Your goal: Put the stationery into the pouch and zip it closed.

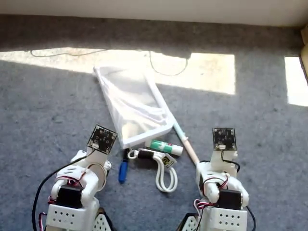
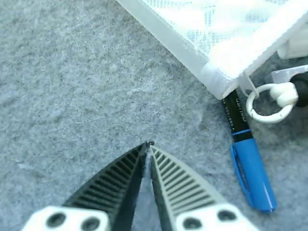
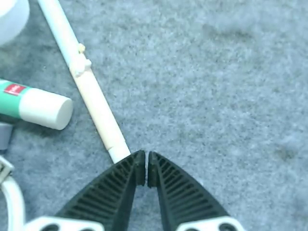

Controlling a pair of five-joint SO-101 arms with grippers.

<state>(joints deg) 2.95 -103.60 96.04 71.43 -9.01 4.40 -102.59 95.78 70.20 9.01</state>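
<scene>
Pouch [image 1: 130, 101]: white mesh, flat on grey carpet [image 1: 48, 106], ahead of the left arm.
Blue marker [image 2: 250, 173]: at the pouch's near corner.
Glue stick [image 1: 166, 147]: green and white, beside the pouch's near edge.
Pale pen [image 3: 91, 96]: slanted, one end just beside the right claw [image 3: 146, 159].
White cord loop [image 1: 166, 180]: between the arms.
Left claw [image 2: 148, 144]: tips together, holding nothing.
Right claw: narrow, holding nothing.

White mesh zip pouch [image 2: 216, 24]: cropped in the left wrist view; contents indistinct through the mesh.
Black marker with blue cap [image 2: 250, 175]: barrel end hidden under the pouch corner.
Green-and-white glue stick [image 3: 36, 103]: cropped in the right wrist view.
Slim pale pen [image 3: 91, 91]: far end cropped.
Beige object [image 1: 304, 53], two o'clock, high view: mostly cropped, unidentifiable.
</scene>
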